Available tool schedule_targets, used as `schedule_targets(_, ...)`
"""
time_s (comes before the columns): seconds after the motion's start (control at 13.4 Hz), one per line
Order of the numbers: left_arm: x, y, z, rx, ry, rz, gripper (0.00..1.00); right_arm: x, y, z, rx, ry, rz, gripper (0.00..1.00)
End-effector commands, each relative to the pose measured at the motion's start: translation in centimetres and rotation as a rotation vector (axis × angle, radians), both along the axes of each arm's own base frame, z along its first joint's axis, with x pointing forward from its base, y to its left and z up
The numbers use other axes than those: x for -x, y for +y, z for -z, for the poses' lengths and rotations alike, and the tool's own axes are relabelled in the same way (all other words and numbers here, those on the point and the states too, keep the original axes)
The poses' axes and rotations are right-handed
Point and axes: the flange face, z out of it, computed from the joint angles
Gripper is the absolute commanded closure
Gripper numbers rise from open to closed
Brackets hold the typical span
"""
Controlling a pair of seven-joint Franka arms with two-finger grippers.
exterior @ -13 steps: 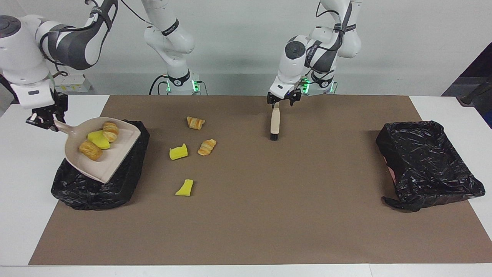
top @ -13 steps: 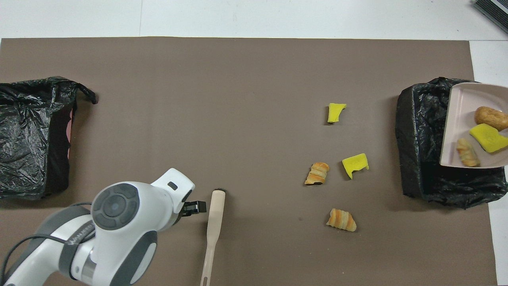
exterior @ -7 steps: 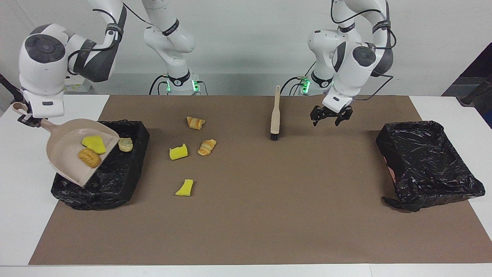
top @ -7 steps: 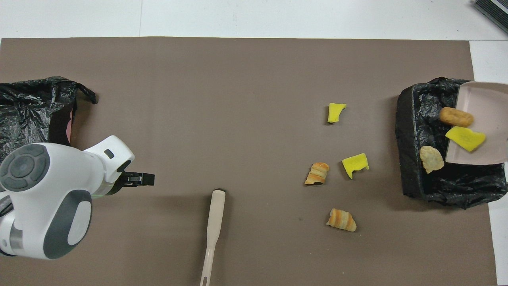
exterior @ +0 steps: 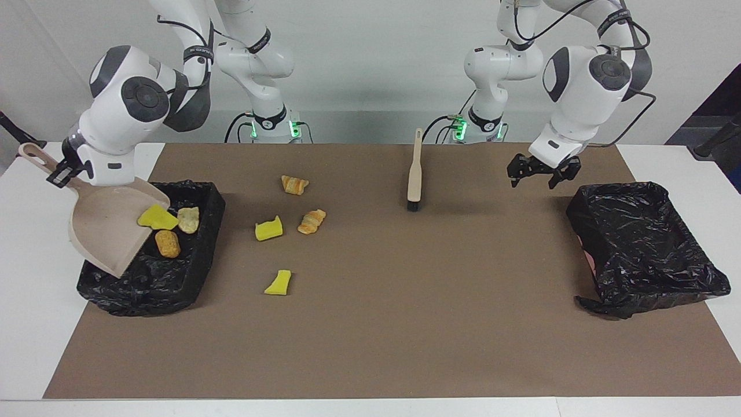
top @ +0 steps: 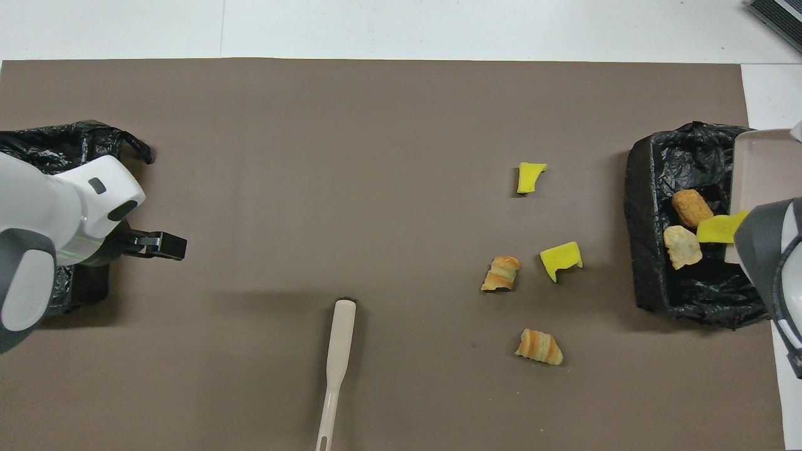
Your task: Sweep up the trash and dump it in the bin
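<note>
My right gripper [exterior: 59, 172] is shut on the handle of the beige dustpan [exterior: 104, 229], which tilts steeply over the black-lined bin [exterior: 173, 284] at the right arm's end of the table. Two bread pieces [exterior: 168, 243] [top: 682, 246] lie in the bin. A yellow chunk [exterior: 156, 218] [top: 720, 228] hangs at the pan's lip. Loose trash lies on the mat beside the bin: two croissants [exterior: 295, 184] [exterior: 312, 221] and two yellow chunks [exterior: 269, 229] [exterior: 278, 282]. My left gripper [exterior: 541, 175] [top: 156, 244] hangs open and holds nothing, over the mat beside the second bin.
The beige brush [exterior: 414, 174] [top: 338, 351] lies on the brown mat [exterior: 405, 318] near the robots, bristles away from them. A second black-lined bin [exterior: 642, 249] [top: 62, 144] stands at the left arm's end of the table.
The right arm tipped the dustpan steeper, and two bread pieces slid off it into the bin. The left gripper swung away from the brush toward the second bin.
</note>
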Motion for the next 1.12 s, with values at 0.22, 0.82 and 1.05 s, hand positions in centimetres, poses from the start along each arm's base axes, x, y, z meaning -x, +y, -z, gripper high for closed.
schedule_targets(0.22,-1.2,1.7,-7.2,-0.014,-0.04,-0.017,0.0,-0.2,1.6,-2.0,0.173,0.021,-0.073,1.0)
schedule_targets(0.82,-0.2,2.1,-13.7,-0.007,-0.064,-0.017,0.0,-0.9,4.4,-4.9,0.133,-0.047,-0.105,1.0)
schedule_targets(1.05,0.0,1.6,-13.5,-0.008,-0.061,-0.022,0.0,-1.2,5.0,-5.2,0.026,-0.092,-0.08,1.0)
